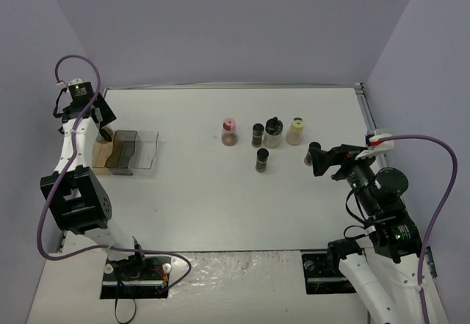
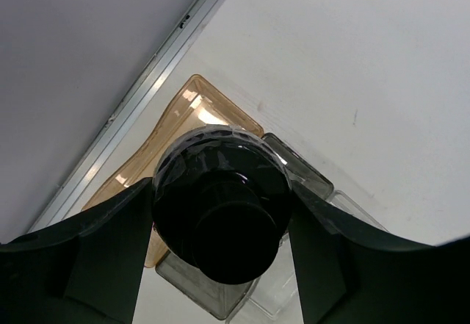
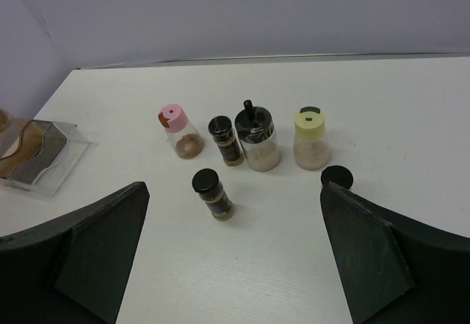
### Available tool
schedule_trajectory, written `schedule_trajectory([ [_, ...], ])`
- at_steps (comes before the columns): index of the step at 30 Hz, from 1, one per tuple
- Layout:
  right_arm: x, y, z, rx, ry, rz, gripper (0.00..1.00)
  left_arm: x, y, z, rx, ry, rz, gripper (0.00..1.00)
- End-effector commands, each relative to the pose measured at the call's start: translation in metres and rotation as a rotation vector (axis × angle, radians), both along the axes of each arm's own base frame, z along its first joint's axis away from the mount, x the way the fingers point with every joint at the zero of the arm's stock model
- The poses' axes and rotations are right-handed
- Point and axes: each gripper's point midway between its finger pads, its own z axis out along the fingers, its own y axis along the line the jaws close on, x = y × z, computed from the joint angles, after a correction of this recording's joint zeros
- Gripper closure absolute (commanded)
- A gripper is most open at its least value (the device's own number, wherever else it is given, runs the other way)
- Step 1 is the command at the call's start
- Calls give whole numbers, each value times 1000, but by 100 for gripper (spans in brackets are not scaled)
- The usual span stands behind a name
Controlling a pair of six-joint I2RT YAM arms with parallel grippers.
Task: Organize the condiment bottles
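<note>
My left gripper (image 1: 101,122) is shut on a black-capped jar (image 2: 220,192) and holds it just above the tray's amber end compartment (image 2: 183,111). On the table stand a pink-capped jar (image 1: 229,131), a small black-capped jar (image 1: 258,134), a wider black-lidded jar (image 1: 273,132) and a pale-yellow-capped jar (image 1: 296,131) in a row. Another black-capped jar (image 1: 262,159) stands in front of them. A further black-capped jar (image 1: 313,152) stands by my right gripper (image 1: 324,161), half hidden behind its right finger (image 3: 382,250). The right gripper (image 3: 231,265) is open and empty.
The clear compartmented tray (image 1: 147,151) lies at the left, with amber, smoked (image 2: 308,177) and clear sections. The back-left metal table edge (image 2: 147,81) and wall run close behind it. Walls enclose the table on three sides.
</note>
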Motion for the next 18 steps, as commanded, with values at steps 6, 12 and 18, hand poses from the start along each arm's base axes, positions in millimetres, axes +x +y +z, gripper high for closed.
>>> schedule_trajectory([
  [6,1,1,18,25,-83,1,0,18,42,21,66,-93,51,100],
  [12,0,0,17,28,-85,-3,0,19,49,5,50,-70,49,100],
  [18,-1,1,18,31,-88,2,0,22,52,-14,44,-58,41,100],
])
